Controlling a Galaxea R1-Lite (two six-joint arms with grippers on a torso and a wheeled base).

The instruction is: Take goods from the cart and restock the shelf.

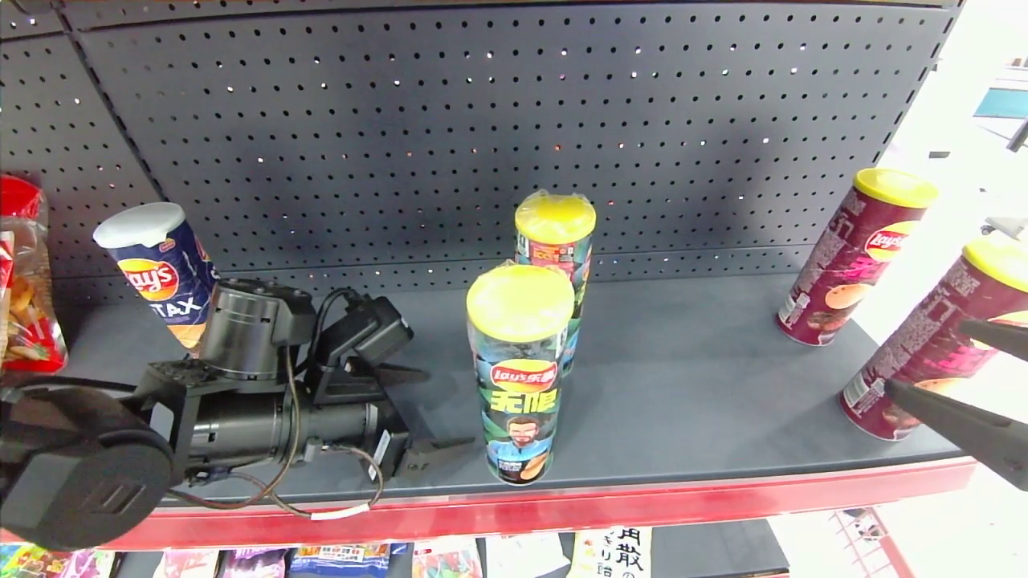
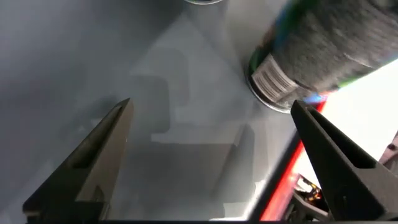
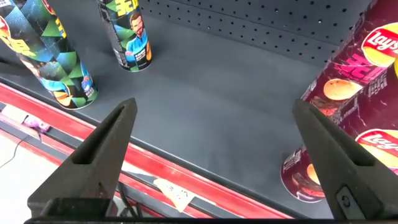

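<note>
Two green-and-blue cardboard chip tubes with yellow lids stand upright on the grey metal shelf point(image 1: 683, 385), the front tube point(image 1: 520, 385) at 7 o'clock of the rear tube point(image 1: 556, 241). Your left gripper point(image 1: 438, 409) sits at the front tube's 9 o'clock, spread wide and empty. Your right gripper point(image 3: 214, 115) gapes wide at 3 o'clock, gripping nothing, just beside the near maroon yellow-lidded tube point(image 1: 940, 317). The far maroon tube point(image 1: 851, 257) stands at 11 o'clock of the near one.

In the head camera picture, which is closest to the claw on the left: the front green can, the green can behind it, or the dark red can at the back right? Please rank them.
1. Front green can: just right of the left gripper, near the front edge.
2. Rear green can: right behind the first, deeper in.
3. Dark red can: far off on the right.
</note>
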